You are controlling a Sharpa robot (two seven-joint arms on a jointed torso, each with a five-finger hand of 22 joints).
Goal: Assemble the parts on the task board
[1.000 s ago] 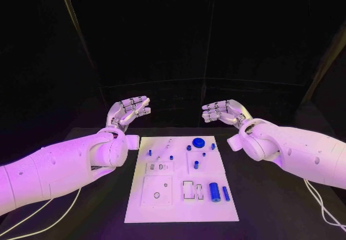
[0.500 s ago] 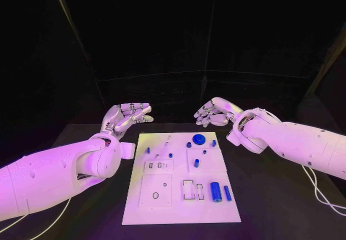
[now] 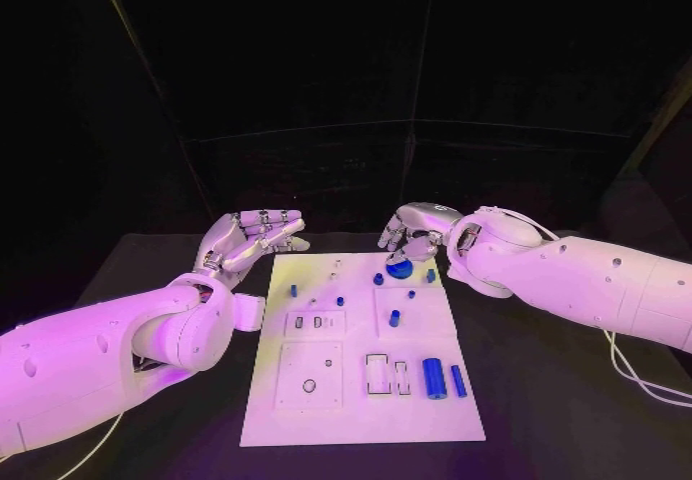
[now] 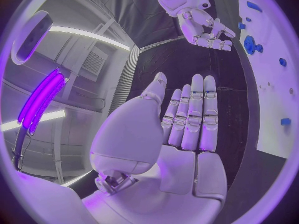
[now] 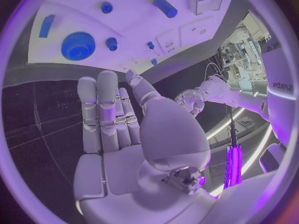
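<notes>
The white task board (image 3: pixel 325 410) lies in the middle of the black table. A blue gear (image 3: pixel 400 270) stands near its far edge, with several small blue pegs (image 3: pixel 392 318) around it. A thick blue cylinder (image 3: pixel 433 378) and a thinner one (image 3: pixel 457 380) lie at the near right. My right hand (image 3: pixel 415 232) hovers just beyond the gear, fingers bent down, holding nothing. In the right wrist view its fingers (image 5: pixel 106 109) reach toward the gear (image 5: pixel 78 46). My left hand (image 3: pixel 257 235) hovers open beside the board's far left corner, its fingers (image 4: pixel 193 114) straight.
Rectangular recesses (image 3: pixel 378 375) and a square plate with a hole (image 3: pixel 310 385) mark the board's near half. Black table (image 3: pixel 159 260) extends on both sides of the board. In the left wrist view, the right hand (image 4: pixel 202 22) shows beside the board's edge (image 4: pixel 274 99).
My right hand has moved down and inward to just beyond the blue gear. My left hand has moved level closer to the board's far left corner. The camera has shifted slightly.
</notes>
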